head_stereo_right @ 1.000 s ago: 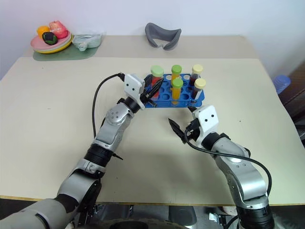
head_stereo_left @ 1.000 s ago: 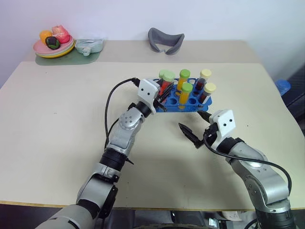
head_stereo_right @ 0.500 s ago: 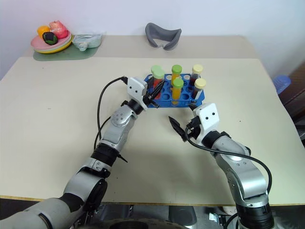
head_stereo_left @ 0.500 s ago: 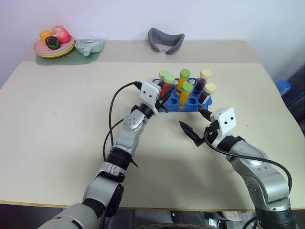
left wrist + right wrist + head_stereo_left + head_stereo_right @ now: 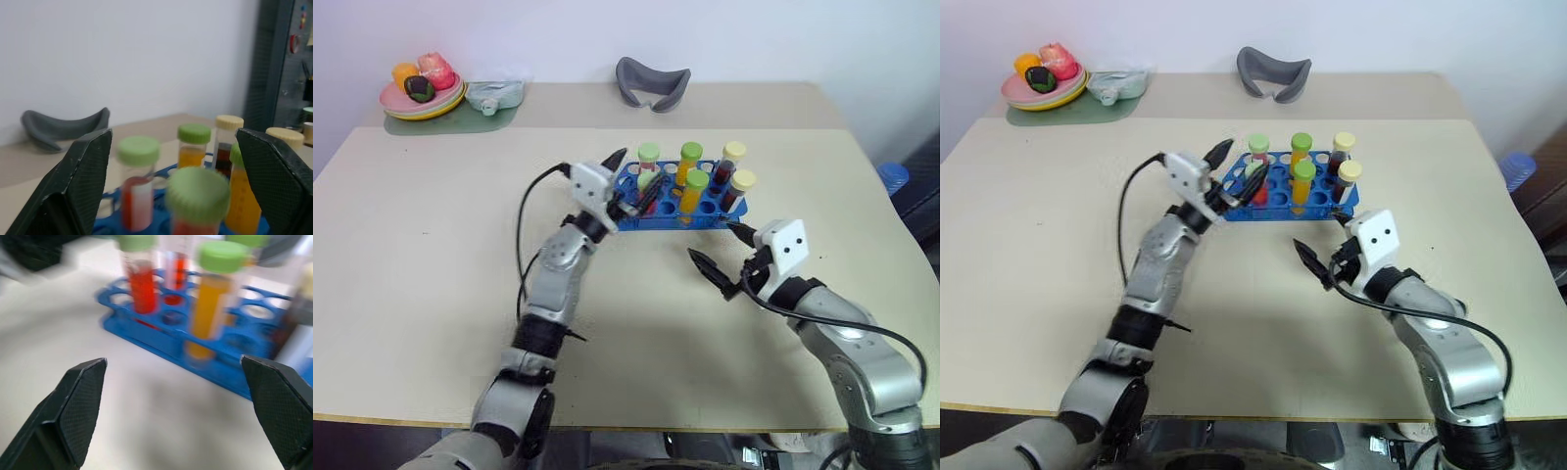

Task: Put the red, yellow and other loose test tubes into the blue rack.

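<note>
Blue rack [image 5: 672, 201] tubes upright; both grippers' jaws wide, empty.

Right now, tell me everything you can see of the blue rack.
The rack is blue, plastic-looking, with rows of round holes, sitting flat on the beige table. Six capped tubes stand in it: four green-capped with red or orange fill, two pale-yellow-capped with dark fill. Several holes are empty. The open left gripper is at its left end.

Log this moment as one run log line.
left gripper: open beside blue rack | right gripper: open, empty | six tubes racked
</note>
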`<state>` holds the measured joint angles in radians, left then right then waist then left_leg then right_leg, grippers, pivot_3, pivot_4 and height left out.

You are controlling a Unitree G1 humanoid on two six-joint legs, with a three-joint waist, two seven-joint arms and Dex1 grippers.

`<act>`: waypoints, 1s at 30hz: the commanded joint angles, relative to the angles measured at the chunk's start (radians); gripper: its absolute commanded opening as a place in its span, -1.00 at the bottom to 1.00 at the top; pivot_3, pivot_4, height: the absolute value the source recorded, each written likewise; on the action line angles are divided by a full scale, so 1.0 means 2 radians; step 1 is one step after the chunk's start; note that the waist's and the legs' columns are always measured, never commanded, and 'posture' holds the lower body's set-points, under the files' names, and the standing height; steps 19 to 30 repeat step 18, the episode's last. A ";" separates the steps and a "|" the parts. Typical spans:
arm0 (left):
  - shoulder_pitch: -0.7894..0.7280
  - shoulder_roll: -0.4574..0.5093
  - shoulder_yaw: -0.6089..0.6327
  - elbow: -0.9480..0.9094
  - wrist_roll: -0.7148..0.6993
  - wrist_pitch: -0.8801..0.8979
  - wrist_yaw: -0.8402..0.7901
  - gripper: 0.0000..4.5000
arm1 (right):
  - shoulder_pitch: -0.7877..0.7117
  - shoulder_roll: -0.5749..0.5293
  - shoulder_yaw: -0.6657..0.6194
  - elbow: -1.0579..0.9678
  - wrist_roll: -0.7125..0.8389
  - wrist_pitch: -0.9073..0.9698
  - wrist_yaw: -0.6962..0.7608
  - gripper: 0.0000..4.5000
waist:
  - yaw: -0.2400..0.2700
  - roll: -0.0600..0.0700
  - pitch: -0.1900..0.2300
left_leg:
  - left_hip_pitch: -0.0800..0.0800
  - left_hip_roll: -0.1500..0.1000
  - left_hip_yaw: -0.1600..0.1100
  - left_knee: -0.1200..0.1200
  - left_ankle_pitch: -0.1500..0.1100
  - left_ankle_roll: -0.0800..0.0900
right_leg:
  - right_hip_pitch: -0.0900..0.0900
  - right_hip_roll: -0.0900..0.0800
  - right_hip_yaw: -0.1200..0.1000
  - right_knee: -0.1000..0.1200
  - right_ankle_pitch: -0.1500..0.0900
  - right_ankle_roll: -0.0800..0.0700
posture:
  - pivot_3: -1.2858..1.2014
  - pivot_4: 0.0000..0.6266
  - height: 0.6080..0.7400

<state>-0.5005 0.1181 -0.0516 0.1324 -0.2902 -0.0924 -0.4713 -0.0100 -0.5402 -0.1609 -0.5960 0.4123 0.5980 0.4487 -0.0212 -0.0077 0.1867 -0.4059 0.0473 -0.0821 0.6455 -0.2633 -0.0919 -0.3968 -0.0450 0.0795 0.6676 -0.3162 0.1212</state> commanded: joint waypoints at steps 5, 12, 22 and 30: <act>0.130 0.166 0.105 -0.139 -0.070 0.111 -0.086 0.90 | 0.064 -0.069 -0.116 0.026 0.029 -0.022 0.087 1.00 | -0.002 0.000 0.000 | 0.000 0.000 0.000 0.000 0.000 0.001 | 0.000 0.000 0.000 0.000 0.000 0.000 | 0.03 -0.52 1.00; 0.279 0.258 0.195 -0.182 -0.109 0.153 -0.130 0.90 | 0.076 -0.104 -0.156 0.125 0.021 -0.074 0.146 1.00 | -0.008 0.000 0.000 | 0.008 0.000 0.001 -0.002 -0.002 0.003 | 0.008 0.000 0.000 -0.001 0.000 -0.001 | 0.03 -0.52 1.00; 0.295 0.242 0.197 -0.192 -0.096 0.147 -0.109 0.90 | 0.044 -0.102 -0.128 0.157 0.016 -0.091 0.163 1.00 | -0.009 0.000 0.000 | 0.010 0.000 0.000 -0.002 -0.002 0.003 | 0.010 0.000 0.000 -0.002 -0.001 0.000 | 0.03 -0.52 1.00; 0.295 0.242 0.197 -0.192 -0.096 0.147 -0.109 0.90 | 0.044 -0.102 -0.128 0.157 0.016 -0.091 0.163 1.00 | -0.009 0.000 0.000 | 0.010 0.000 0.000 -0.002 -0.002 0.003 | 0.010 0.000 0.000 -0.002 -0.001 0.000 | 0.03 -0.52 1.00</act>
